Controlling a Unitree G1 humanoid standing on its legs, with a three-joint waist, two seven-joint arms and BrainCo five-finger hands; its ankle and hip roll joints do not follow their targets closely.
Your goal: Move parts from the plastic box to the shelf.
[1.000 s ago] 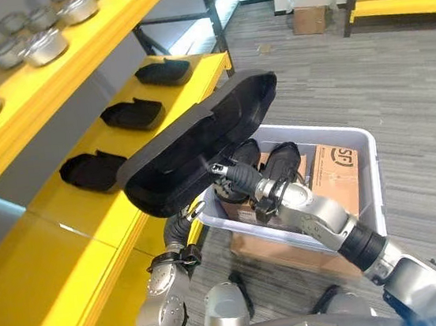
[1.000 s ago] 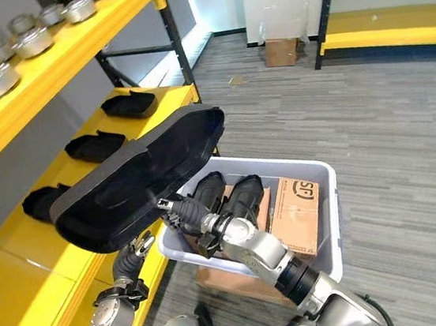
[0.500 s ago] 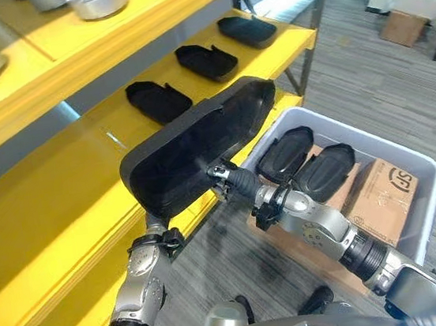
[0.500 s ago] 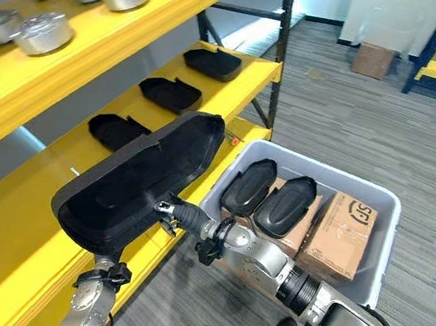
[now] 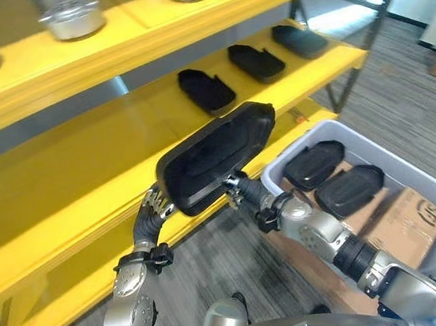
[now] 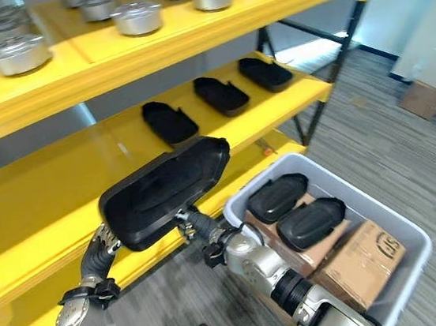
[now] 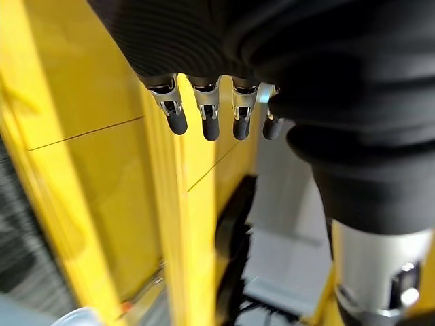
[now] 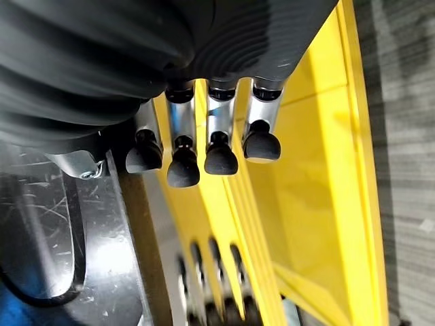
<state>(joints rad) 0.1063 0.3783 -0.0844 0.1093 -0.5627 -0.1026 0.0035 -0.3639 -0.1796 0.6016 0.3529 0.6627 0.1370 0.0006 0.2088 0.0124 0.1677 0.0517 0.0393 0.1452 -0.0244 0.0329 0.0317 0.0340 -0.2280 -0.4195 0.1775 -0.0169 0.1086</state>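
Observation:
A large black moulded part point(image 5: 215, 154) hangs tilted in front of the yellow shelf's middle level point(image 5: 83, 164), carried by my right hand alone. My left hand point(image 5: 155, 205) is open beside its lower left end, and its fingers point(image 7: 207, 115) look straight. My right hand point(image 5: 241, 192) grips the lower edge near the middle, with fingers point(image 8: 217, 146) closed. The grey plastic box point(image 6: 410, 270) stands on the floor to the right and holds two more black parts point(image 5: 313, 163) point(image 5: 349, 191).
Three black parts point(image 5: 207, 90) point(image 5: 255, 61) point(image 5: 300, 40) lie in a row further along the middle level. Metal pots point(image 5: 71, 18) stand on the level above. A cardboard carton point(image 5: 404, 223) sits in the plastic box. Grey floor lies to the right.
The view has swung left toward the shelf. The black part, still carried by my right hand, has come closer to the middle level's front edge and away from the box.

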